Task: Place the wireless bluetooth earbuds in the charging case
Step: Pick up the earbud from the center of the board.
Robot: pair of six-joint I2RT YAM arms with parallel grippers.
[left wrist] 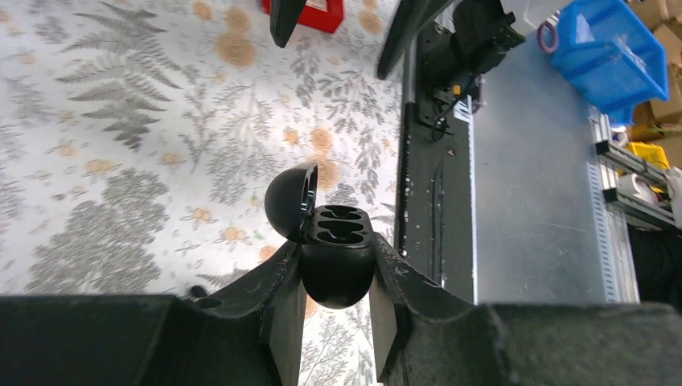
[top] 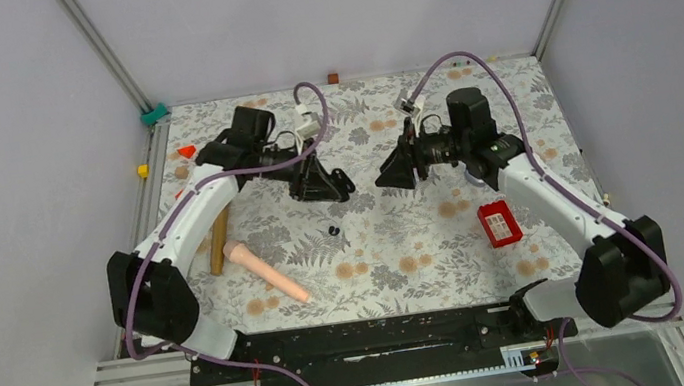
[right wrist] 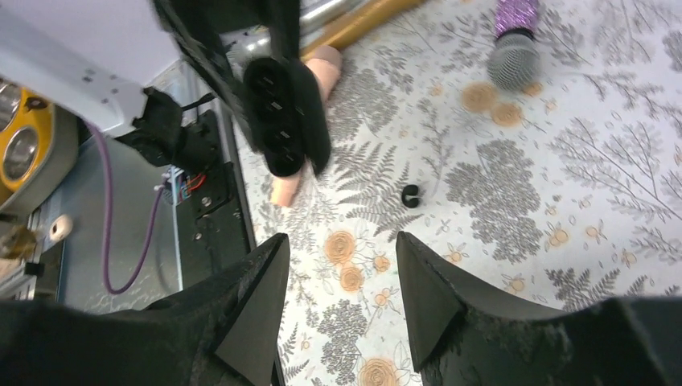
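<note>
Well, your left pincer [left wrist: 336,267] clamped the charging case [left wrist: 338,261], lid [left wrist: 288,201] flipped up; your right pincer [right wrist: 342,269] stood wide above the table [right wrist: 515,185], near a black earbud [right wrist: 411,195].

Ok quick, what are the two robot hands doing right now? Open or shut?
Left gripper: shut on the charging case.
Right gripper: open, holding nothing.

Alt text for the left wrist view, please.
The left end effector grips an open black charging case, its lid flipped back and both earbud wells apparently empty, over a fern-patterned tablecloth. A red box lies at the top edge.
</note>
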